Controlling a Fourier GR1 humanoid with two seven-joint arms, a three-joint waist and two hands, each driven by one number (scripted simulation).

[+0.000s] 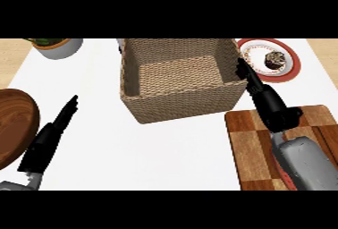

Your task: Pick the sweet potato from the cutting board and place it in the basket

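A woven basket [178,96] stands at the middle back of the white counter, and its inside shows nothing. At the lower right lies the checkered wooden cutting board [251,143]. My right hand [274,109] hovers over the board's far edge, open, with straight fingers reaching up along the basket's right wall. It holds nothing I can see. A thin reddish sliver [285,174], possibly the sweet potato, peeks out beside my right forearm, which hides the rest. My left hand [49,138] rests open at the lower left, fingers straight.
A red-rimmed plate [293,69] with a dark dessert sits at the back right, close to my right fingertips. A grey pot [63,48] with greenery stands at the back left. A round dark wooden board [13,125] lies at the left edge.
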